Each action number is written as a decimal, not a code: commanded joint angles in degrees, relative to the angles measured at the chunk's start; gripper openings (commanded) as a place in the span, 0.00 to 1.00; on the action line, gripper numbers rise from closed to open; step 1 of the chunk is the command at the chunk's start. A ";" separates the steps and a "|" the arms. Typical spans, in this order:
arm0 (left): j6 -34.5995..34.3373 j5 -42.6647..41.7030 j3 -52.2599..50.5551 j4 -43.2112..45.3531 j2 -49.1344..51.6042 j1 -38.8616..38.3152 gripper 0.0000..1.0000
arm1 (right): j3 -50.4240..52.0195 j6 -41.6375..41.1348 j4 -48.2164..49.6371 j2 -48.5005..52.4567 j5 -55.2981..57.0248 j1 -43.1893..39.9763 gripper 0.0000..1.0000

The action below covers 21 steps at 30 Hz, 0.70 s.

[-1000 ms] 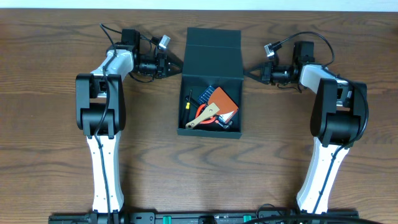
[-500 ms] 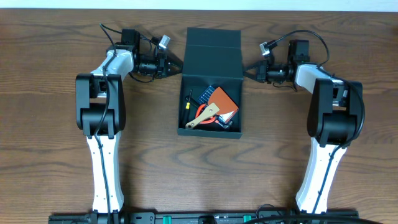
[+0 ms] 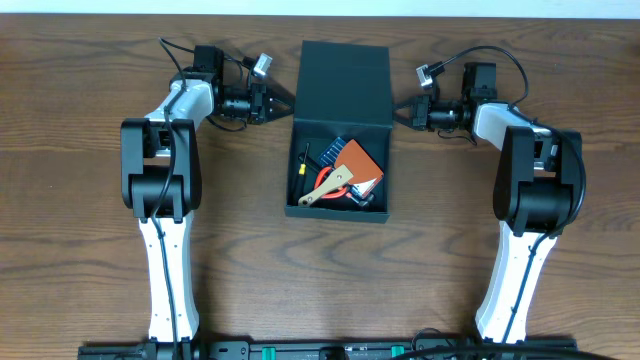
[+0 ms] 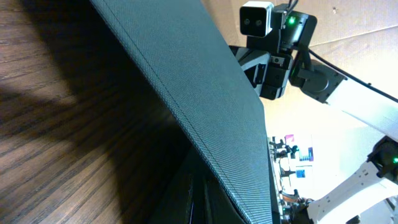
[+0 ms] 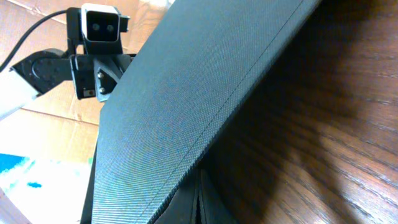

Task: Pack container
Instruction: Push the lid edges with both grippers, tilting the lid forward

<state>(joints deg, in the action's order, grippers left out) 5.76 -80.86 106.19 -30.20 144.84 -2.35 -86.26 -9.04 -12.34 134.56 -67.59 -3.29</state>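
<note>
The container (image 3: pixel 296 170), a dark teal-black box, stands open at the table's middle. Its flap lid (image 3: pixel 342 85) is tilted up at the far side. Inside lie an orange flat case (image 3: pixel 358 160), a wooden-handled tool (image 3: pixel 325 190), a small blue case (image 3: pixel 332 150) and a black-and-yellow tool (image 3: pixel 302 165). My left gripper (image 3: pixel 286 104) is shut, its tip at the lid's left edge. My right gripper (image 3: pixel 401 112) is shut, its tip at the lid's right edge. In the left wrist view my fingers (image 4: pixel 194 205) sit under the lid (image 4: pixel 205 106). In the right wrist view my fingers (image 5: pixel 199 200) sit under the lid (image 5: pixel 186 106).
Bare wooden table (image 3: pixel 80 200) surrounds the box. Both arm bases stand at the near edge, left (image 3: pixel 165 280) and right (image 3: pixel 515 280). Each wrist view shows the other arm's wrist camera beyond the lid.
The lid has tilted up further and shows as one flat panel from above. My right gripper has moved slightly up and left along the lid's edge. The left has barely moved.
</note>
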 commanded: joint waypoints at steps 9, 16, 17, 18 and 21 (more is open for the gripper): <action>-0.76 -9.27 -0.46 2.21 0.66 0.81 0.06 | -0.39 -0.59 2.32 0.59 -4.92 0.66 0.01; -1.81 -9.27 -0.46 2.51 -0.37 1.53 0.06 | -2.14 -0.59 2.27 0.59 -5.01 1.27 0.01; -1.79 -9.27 -0.46 2.54 -0.70 1.55 0.06 | -2.56 -0.59 2.27 0.59 -5.14 1.31 0.01; -1.81 -9.27 -0.44 2.71 -1.03 1.57 0.06 | -2.97 -0.61 2.25 0.59 -5.40 1.31 0.01; -1.81 -9.27 -0.42 3.04 -2.23 1.66 0.06 | -4.55 -1.22 2.05 0.59 -5.55 1.36 0.01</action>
<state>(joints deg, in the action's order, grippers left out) 4.25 -88.18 106.10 -27.40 144.88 -0.69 -87.81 -9.34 -10.50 134.65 -70.11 -2.76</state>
